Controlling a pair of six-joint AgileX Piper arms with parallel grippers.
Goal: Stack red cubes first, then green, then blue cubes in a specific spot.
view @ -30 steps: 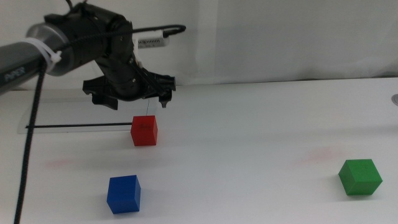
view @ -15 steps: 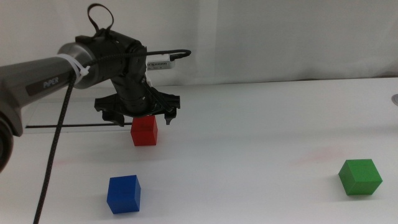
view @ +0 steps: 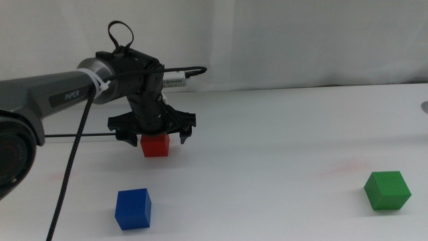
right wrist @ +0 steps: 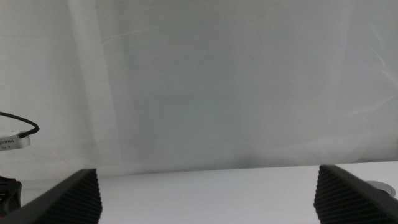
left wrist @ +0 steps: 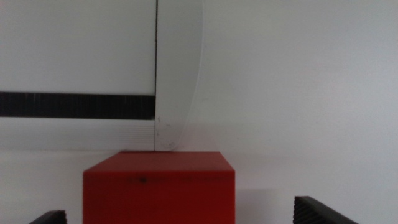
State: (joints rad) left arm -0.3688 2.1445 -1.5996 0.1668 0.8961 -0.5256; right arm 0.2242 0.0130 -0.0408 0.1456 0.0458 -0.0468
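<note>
Grey arm [view: 47, 100], black cable [view: 70, 174], black tool [view: 154, 131]

Left gripper [view: 155, 136] reaches in low, jaws spread wide; right gripper [right wrist: 208, 202] likewise open.

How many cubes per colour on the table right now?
red cube: 1, between the open jaws of the left claw
green cube: 1
blue cube: 1
Total: 3 cubes
</note>
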